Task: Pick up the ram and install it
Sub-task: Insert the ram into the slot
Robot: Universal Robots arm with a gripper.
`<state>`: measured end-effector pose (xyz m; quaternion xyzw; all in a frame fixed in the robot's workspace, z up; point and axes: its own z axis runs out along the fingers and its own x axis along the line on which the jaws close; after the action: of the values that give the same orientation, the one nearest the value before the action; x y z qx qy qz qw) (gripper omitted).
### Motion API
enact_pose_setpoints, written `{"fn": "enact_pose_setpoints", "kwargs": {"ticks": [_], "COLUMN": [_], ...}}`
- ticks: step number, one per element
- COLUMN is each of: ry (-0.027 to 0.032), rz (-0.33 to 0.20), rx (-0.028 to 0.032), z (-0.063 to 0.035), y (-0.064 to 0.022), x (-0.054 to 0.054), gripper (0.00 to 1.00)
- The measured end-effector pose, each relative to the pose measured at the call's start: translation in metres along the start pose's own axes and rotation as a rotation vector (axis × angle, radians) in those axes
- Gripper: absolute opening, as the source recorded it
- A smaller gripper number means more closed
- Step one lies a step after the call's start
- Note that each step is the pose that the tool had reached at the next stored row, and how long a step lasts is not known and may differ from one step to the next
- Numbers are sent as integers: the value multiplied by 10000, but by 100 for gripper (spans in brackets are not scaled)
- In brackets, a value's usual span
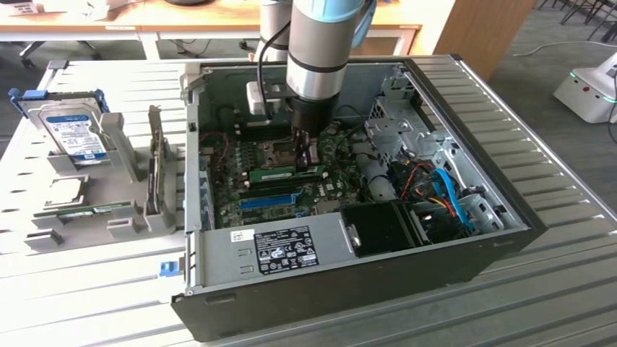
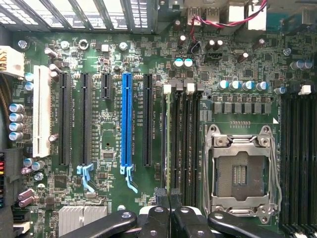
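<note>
Gripper [image 2: 170,207] fingers are pinched almost together on the top edge of the ram [image 2: 168,144]. The ram stands on edge in the memory slot farthest from the CPU socket [image 2: 241,171], within the bank beside that socket. Whether it is pressed fully home cannot be told.

Room at the ram's long faces is tight. Away from the CPU socket, a black expansion slot [image 2: 147,119] runs just beside it, with the blue slot [image 2: 127,119] one step farther out. Toward the CPU socket lie the empty memory slots [image 2: 185,144], which are low and give the fingers clearance. At the slot ends far from the fingers sit the white latches [image 2: 190,88], and the capacitors [image 2: 183,63] stand near them.

In the exterior view the arm [image 1: 318,43] comes straight down through the open side of the case [image 1: 482,246], with its wrist vertical over the board beside the CPU socket. The drive cage [image 1: 400,123] and the loose cables [image 1: 443,191] lie well apart from the CPU socket toward the exterior view's right, leaving open board around the arm.
</note>
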<state>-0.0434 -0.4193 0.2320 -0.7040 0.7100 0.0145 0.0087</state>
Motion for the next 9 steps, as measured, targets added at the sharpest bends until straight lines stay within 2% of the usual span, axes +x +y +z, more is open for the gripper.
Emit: {"fn": "enact_pose_setpoints", "kwargs": {"ticks": [9], "ry": [-1], "rz": [-34], "rx": [0], "z": [10], "y": [0], "x": [0], "gripper": [12]}}
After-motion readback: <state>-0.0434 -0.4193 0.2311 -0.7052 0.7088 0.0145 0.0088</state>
